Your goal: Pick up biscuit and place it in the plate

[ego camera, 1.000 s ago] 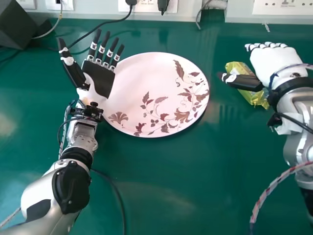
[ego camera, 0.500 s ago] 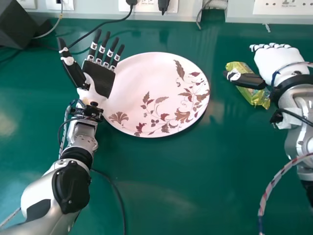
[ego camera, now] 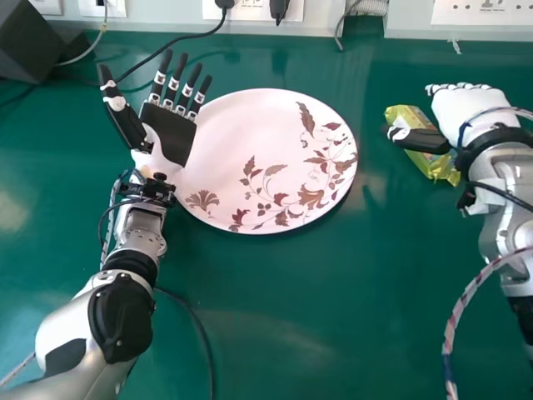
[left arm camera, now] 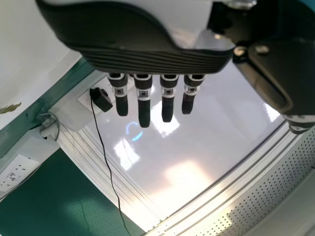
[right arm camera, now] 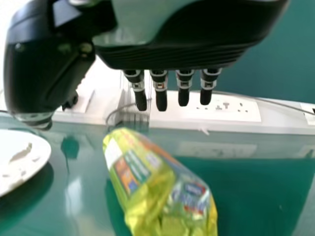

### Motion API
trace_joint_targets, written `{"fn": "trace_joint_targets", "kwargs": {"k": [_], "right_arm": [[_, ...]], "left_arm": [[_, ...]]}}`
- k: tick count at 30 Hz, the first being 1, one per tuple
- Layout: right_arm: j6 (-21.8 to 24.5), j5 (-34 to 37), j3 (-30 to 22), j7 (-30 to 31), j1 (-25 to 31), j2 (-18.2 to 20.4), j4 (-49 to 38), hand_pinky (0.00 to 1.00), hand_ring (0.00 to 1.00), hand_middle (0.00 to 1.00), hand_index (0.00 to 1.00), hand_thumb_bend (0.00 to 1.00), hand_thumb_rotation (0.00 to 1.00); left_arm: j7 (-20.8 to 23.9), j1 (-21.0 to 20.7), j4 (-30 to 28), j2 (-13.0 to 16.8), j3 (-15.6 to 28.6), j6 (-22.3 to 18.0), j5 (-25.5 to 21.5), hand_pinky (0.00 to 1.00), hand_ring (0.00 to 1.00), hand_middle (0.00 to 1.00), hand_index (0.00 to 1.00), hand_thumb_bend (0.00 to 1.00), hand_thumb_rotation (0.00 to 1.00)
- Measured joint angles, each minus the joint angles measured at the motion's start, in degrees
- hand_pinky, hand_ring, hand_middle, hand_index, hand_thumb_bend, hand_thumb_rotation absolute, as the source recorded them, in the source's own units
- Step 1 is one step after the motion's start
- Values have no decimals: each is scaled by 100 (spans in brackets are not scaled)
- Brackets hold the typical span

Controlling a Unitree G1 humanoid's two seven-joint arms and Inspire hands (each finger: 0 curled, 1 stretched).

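My right hand (ego camera: 470, 108) is at the right of the head view, its thumb lying across above the yellow-green biscuit packet (ego camera: 435, 166). The hand covers part of the packet. In the right wrist view the fingers of my right hand (right arm camera: 160, 86) are extended, and the biscuit packet (right arm camera: 157, 187) lies apart from them on the table. The pinkish-white plate (ego camera: 258, 158) with brown leaf patterns is in the middle. My left hand (ego camera: 169, 133) stays open, fingers up, by the plate's left edge; my left hand (left arm camera: 142, 98) has straight fingers in its wrist view.
Cables (ego camera: 196, 36) run over the green table (ego camera: 291, 325) at the back left, near a dark box (ego camera: 33, 46). White socket panels (ego camera: 479, 12) line the back edge. A striped cable (ego camera: 454, 321) hangs from the right arm.
My right hand first moved slightly right, then a little down in the head view. The left hand, the plate and the packet have kept their places.
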Motion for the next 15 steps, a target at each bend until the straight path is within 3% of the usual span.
{"fn": "trace_joint_targets", "kwargs": {"k": [15], "right_arm": [[12, 72, 229, -236, -1, -7, 352, 100, 100, 100, 100, 85, 90]], "left_arm": [[-2, -1, -2, -4, 2, -8, -4, 97, 93, 97, 100, 100, 61]]}}
